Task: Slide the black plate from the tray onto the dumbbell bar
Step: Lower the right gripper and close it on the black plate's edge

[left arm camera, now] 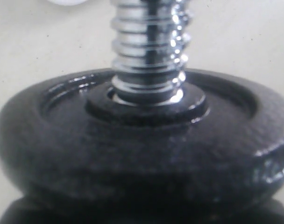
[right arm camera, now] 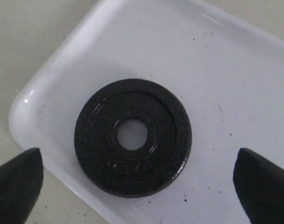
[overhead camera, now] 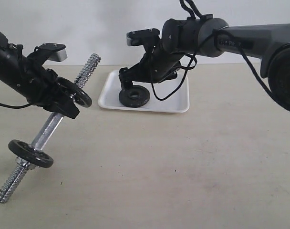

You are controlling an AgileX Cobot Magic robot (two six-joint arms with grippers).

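Note:
The black plate lies flat near one corner of the white tray. My right gripper hangs just above it, open wide, with one fingertip over the tray's rim and the other over the tray floor; neither touches the plate. My left gripper is shut on the chrome dumbbell bar and holds it tilted. The bar's bare threaded end points up toward the tray. One black disc sits on the bar by the gripper, and another sits near the low end.
The bar's lower threaded end reaches down to the beige table at the front left. A black cable loops from the right arm over the tray. A white wall stands behind.

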